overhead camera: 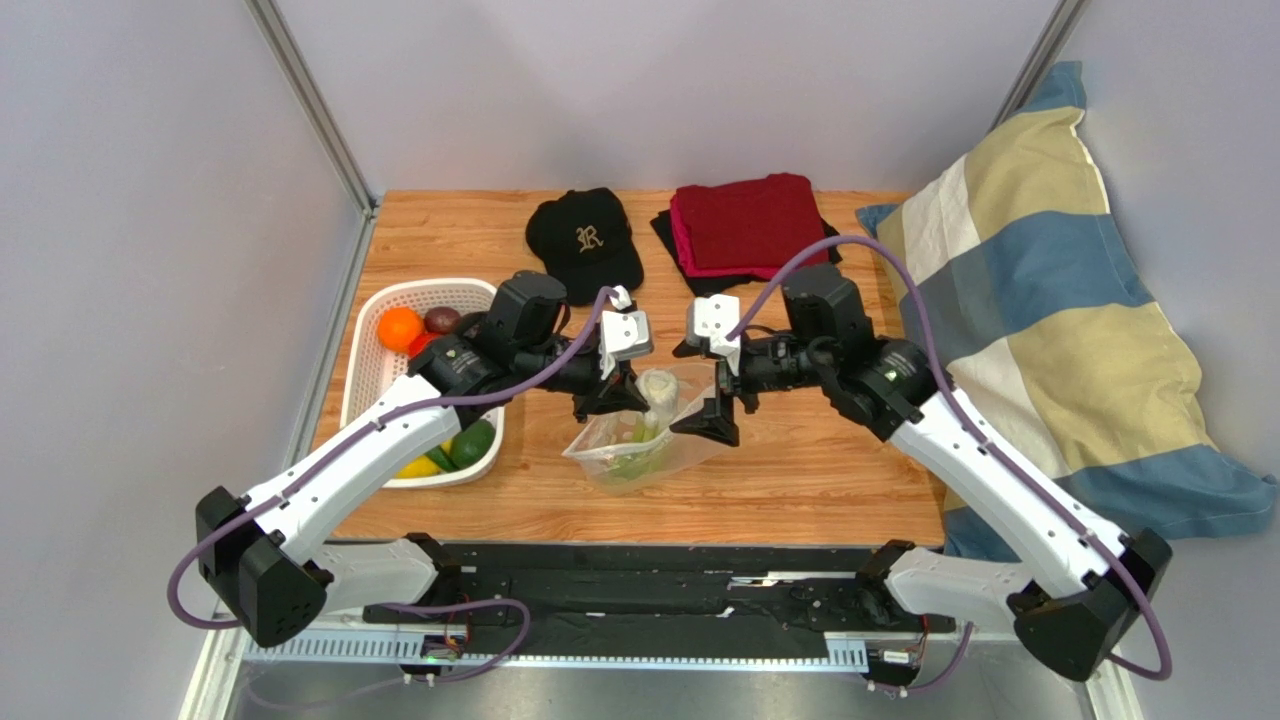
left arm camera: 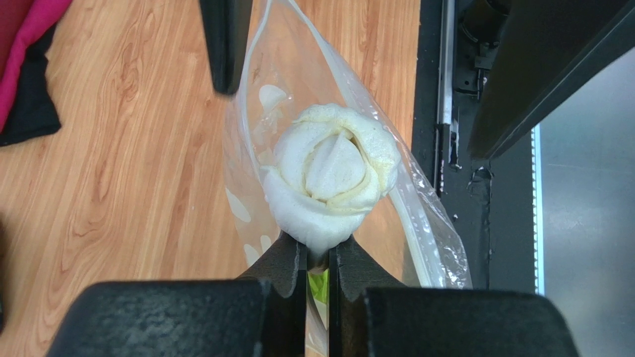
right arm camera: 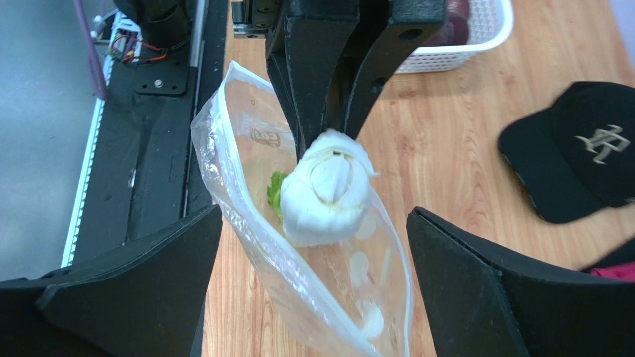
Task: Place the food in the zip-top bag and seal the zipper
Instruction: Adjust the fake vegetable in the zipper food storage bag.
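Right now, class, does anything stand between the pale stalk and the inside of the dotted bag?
Nothing visible does. The left gripper holds the stalk in the open mouth of the bag, green end inside. The right gripper, open, straddles the bag.

A robot test cell, probably in a lab: grey panel walls (overhead camera: 150,225) on aluminium posts (overhead camera: 308,98) close in a wooden tabletop (overhead camera: 812,465). Behind the jaws of the left gripper (overhead camera: 624,398) and right gripper (overhead camera: 714,408), a black mounting rail (overhead camera: 646,578) carries the arm bases (overhead camera: 278,585). Beyond the jaws lie staged props: a black cap (overhead camera: 586,240) and folded red cloth (overhead camera: 751,225); to their right, a striped pillow (overhead camera: 1052,345).
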Controlling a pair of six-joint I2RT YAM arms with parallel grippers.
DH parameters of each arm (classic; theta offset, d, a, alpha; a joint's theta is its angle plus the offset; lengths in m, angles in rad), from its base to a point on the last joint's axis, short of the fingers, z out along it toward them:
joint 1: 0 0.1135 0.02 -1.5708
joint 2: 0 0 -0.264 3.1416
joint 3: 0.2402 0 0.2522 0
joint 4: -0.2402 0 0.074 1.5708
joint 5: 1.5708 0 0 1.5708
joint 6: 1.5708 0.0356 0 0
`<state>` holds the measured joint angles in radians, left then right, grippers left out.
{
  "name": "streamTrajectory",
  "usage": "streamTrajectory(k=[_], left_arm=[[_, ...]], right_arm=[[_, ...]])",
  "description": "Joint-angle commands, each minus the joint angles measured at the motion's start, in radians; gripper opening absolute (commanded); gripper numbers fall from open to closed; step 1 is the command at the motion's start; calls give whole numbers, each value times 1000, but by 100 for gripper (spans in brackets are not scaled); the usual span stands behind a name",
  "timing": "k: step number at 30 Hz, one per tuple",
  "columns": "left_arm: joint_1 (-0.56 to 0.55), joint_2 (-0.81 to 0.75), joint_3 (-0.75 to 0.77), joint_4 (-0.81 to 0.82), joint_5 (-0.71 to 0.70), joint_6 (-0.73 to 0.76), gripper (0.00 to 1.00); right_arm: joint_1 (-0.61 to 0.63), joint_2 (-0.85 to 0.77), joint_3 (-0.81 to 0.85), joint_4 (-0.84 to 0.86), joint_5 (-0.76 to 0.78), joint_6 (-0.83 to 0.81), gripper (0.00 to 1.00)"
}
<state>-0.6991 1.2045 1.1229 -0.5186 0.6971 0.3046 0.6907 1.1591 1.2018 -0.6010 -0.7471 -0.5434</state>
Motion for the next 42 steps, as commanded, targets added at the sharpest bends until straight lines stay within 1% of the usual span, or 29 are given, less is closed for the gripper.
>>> streamTrajectory(k=[1,3,4,6,8,11,15,18,19,21,22,24,25,26,28,29,31,32,33,34,38,42], left_arm=[[0,-39,0,2,10,65,1],[0,-43,3,-17,25,93,1],[-2,-43,8,-24,30,100,1],[0,-39,18,-49,41,122,1],[0,-33,32,-67,45,137,1],[0,-22,48,-90,54,160,1],[0,-5,74,-106,59,162,1],[0,6,84,-113,64,166,1],[0,7,86,-113,64,168,1],[0,13,94,-116,59,166,2],[0,20,95,-118,58,168,2],[0,26,104,-118,50,160,3],[0,29,107,-116,48,159,4],[0,29,110,-116,45,156,8],[0,27,114,-118,32,154,14],[-2,21,114,-118,22,154,20],[-7,18,117,-129,-5,154,28],[-14,12,118,-133,-21,153,36],[-22,7,120,-142,-43,157,41],[-25,6,118,-147,-59,157,51],[-33,-32,101,-143,-129,125,55],[-33,-111,19,-71,-197,87,57]], right_arm=[[-5,-97,-17,-3,116,39,100],[-11,-137,-40,-58,133,-19,100],[-19,-150,-77,-75,147,-45,100],[-36,-186,-120,-80,164,-81,100],[-77,-200,-168,-80,146,-105,100],[-123,-190,-200,-77,121,-130,99],[-171,-151,-209,-28,83,-132,95],[-194,-122,-211,-8,40,-136,89],[-195,-113,-211,-5,29,-136,81],[-197,-110,-209,1,-3,-135,71],[-195,-114,-211,1,-14,-127,54],[-197,-122,-211,3,-50,-125,30],[-195,-130,-217,3,-57,-124,6],[-195,-133,-219,7,-58,-121,0],[-195,-133,-217,7,-57,-119,0],[-195,-131,-214,7,-55,-115,0],[-195,-128,-208,12,-63,-107,0],[-197,-127,-203,13,-67,-102,0],[-195,-130,-205,24,-75,-92,0],[-195,-130,-205,30,-78,-87,0],[-194,-144,-215,73,-90,-87,0],[-188,-151,-214,75,-106,-118,0]])
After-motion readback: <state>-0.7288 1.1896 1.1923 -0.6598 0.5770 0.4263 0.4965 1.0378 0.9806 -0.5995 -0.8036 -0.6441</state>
